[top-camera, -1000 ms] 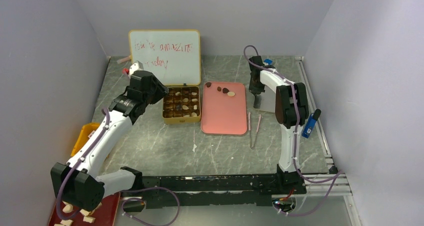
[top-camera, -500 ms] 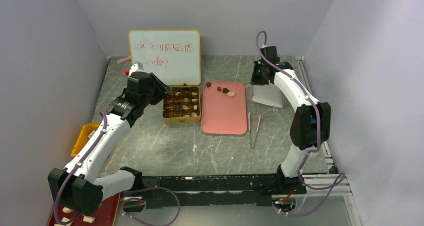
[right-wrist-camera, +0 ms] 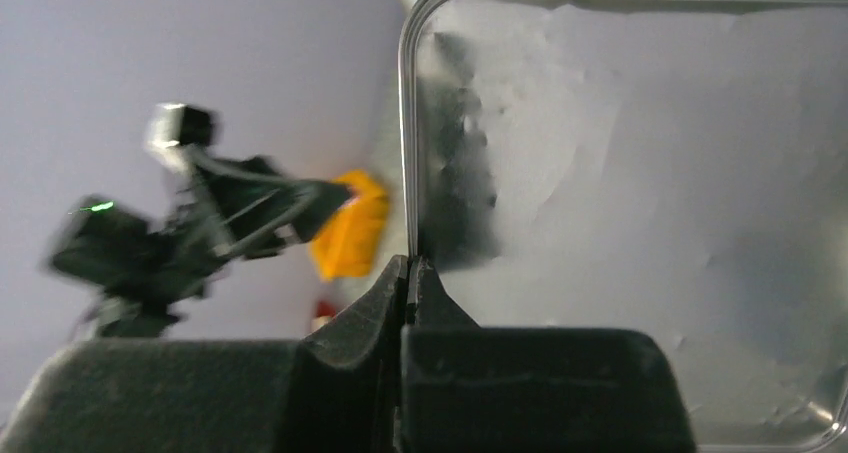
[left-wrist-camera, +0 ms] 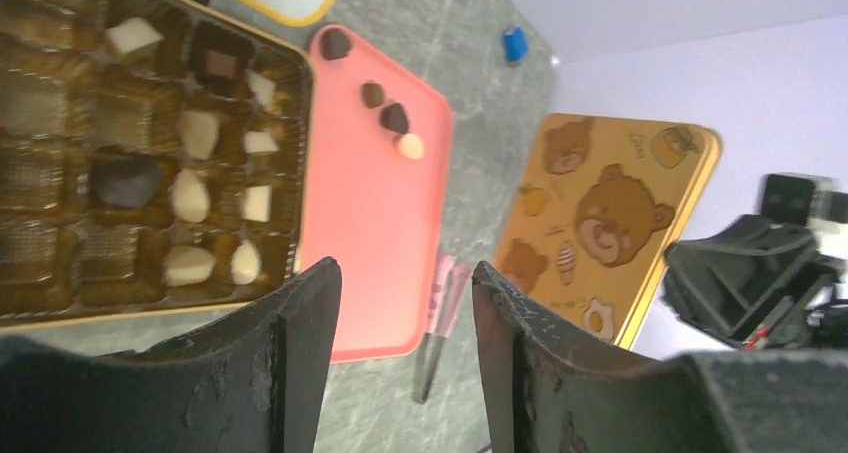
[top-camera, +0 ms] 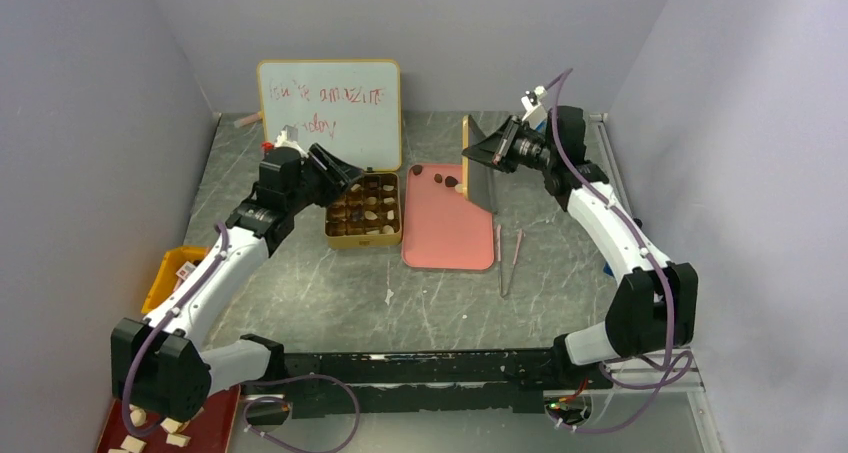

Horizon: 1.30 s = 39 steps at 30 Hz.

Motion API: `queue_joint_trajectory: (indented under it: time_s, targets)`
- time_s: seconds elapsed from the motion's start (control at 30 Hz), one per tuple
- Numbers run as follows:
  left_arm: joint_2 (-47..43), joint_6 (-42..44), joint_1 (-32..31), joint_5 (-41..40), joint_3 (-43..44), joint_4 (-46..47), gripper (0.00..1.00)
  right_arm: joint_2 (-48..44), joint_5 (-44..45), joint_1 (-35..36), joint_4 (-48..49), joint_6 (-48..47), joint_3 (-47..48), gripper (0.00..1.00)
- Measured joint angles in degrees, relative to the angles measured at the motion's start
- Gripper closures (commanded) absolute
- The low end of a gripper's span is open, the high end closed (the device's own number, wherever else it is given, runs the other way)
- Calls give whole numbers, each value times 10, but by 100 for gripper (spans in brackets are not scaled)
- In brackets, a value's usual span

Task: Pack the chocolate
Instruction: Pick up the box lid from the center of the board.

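GRIP: your right end effector (right-wrist-camera: 408, 273) is pinching the lid (left-wrist-camera: 600, 223) by its rim over the pink tray (top-camera: 448, 235); left end effector (left-wrist-camera: 402, 273) is gaping, empty | WHERE: loose chocolate (left-wrist-camera: 395, 118) is lying on that tray's far end | RISK: thin pinch slipping; lid dropping onto it

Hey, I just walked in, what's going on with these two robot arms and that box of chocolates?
The arms are packing a gold tin: many of its compartments hold a piece, and four chocolates lie loose on the pink tray beside it. The right hand is shut on the edge of the bear-print lid, holding it upright above the tray's far right part. The left hand is open and empty, hovering by the tin's left side. Pink tongs lie on the table right of the tray.
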Motion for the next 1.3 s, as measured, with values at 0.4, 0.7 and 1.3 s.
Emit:
queue_joint_trajectory:
  time_s: [0.4, 0.7, 1.3]
  targets:
    - [80, -127, 20, 130, -92, 313, 41, 19, -129, 2, 654, 532, -180, 100]
    - [168, -244, 20, 195, -131, 564, 31, 104, -88, 21, 903, 739, -189, 100]
    - [277, -345, 19, 278, -135, 811, 25, 224, -26, 108, 927, 778, -64, 100]
